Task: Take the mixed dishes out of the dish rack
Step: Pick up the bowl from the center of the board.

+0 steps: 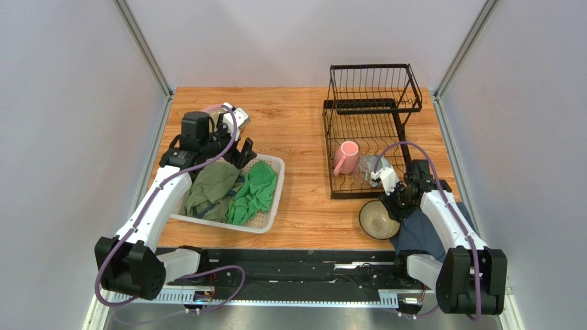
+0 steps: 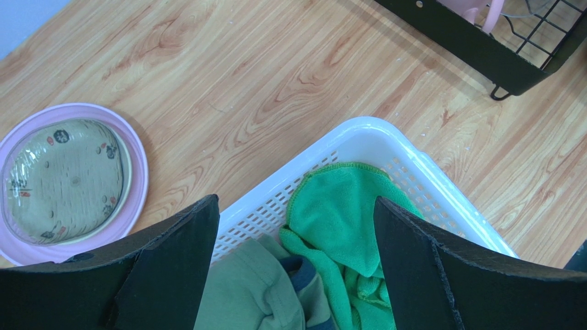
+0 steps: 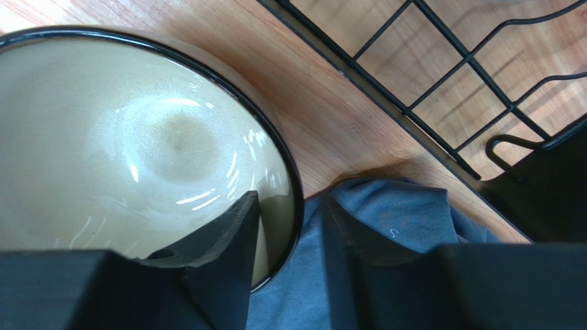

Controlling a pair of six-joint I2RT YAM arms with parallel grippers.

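Step in hand: brown-olive glazed bowl (image 3: 138, 137) sits on the wooden desk (image 1: 303, 124), at 6 o'clock of the black wire dish rack (image 1: 358, 194).

Right end effector (image 3: 291, 201): narrow, straddling the bowl's rim. Cannot tell if clamped.

Left end effector (image 2: 295, 206): wide, empty.

Next, judged: bowl, gripped by the rim.
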